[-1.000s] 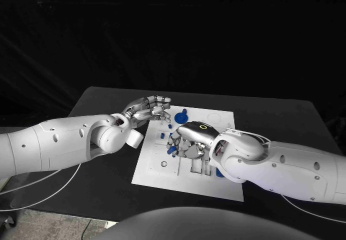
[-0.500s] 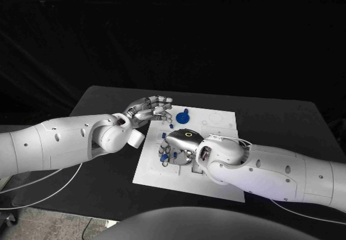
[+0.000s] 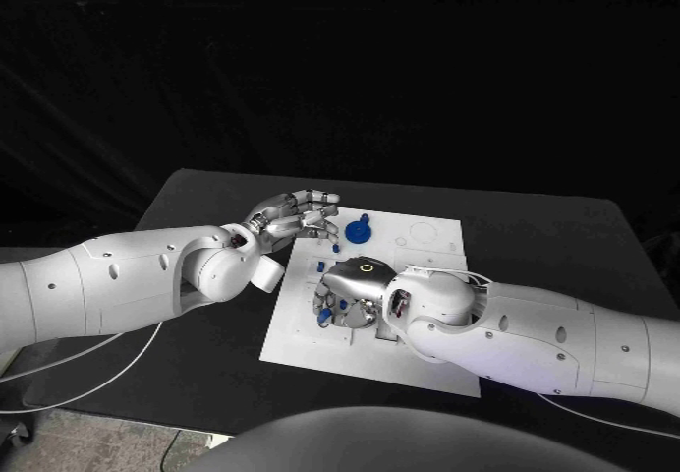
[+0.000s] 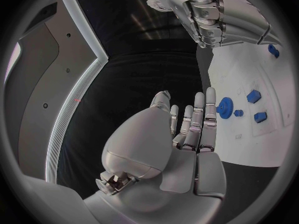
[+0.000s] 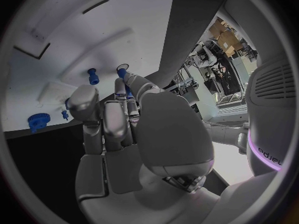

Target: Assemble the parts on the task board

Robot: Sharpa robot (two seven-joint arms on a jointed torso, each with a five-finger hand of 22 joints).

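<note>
The white task board [image 3: 411,339] lies in the middle of the black table. My right hand [image 3: 355,287] hangs low over the board's left half with its fingers pointing down. In the right wrist view its fingertips [image 5: 122,87] pinch a slim blue peg [image 5: 122,73] just above the board. A blue gear [image 3: 359,233] sits near the board's far edge, and it is also the blue gear [image 4: 225,107] in the left wrist view. My left hand [image 3: 291,216] hovers by the board's far left corner, fingers apart and holding nothing.
Several more blue parts lie on the board: a short peg [image 5: 93,76], blocks [image 4: 253,95] and a small piece [image 3: 324,315] under my right hand. Empty recesses [image 3: 420,236] show at the board's far right. Bare black table [image 3: 567,246] surrounds the board.
My right hand has shifted left and nearer across the board, then settled low over the blue parts. My left hand has stayed where it was.
</note>
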